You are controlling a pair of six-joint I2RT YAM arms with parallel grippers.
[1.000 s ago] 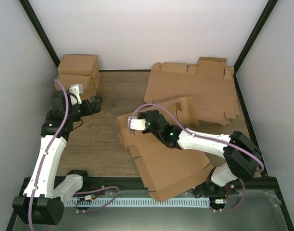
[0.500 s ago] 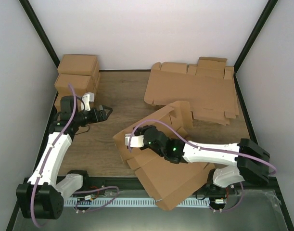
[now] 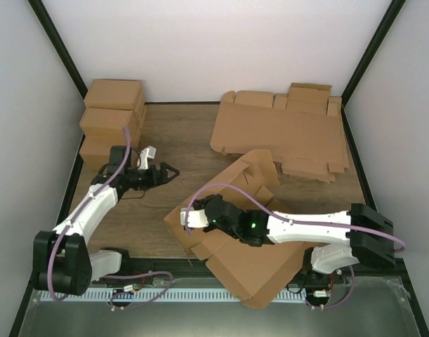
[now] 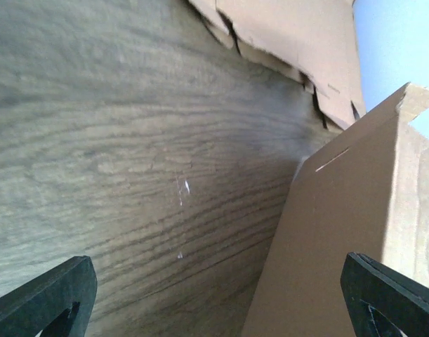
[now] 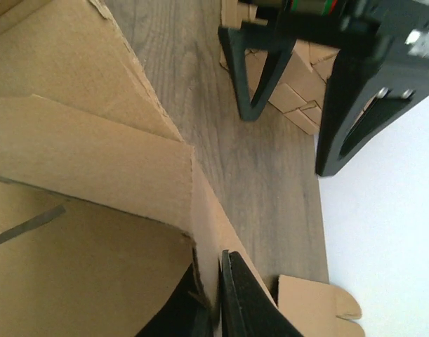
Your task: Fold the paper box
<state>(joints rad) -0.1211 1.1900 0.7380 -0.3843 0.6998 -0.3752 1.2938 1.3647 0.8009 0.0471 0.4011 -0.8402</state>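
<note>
Right wrist view: my right gripper is closed on the paper box. An upright cardboard edge is pinched between its two black fingers. The panels on the left of this view meet at creases, and one carries a cut slit.

In the top view, that gripper sits at the left edge of the paper box. The box lies partly folded at the near right of the table. One panel is raised toward the far side, and the near corner overhangs the table edge.

My left gripper is open, its jaws spread wide, and it holds nothing. It hovers over bare wood to the left of the box, apart from it. In the left wrist view, its fingertips frame the table and a standing panel of the box.

A sheaf of flat blanks lies at the far right. A stack of folded boxes stands in the far left corner.
</note>
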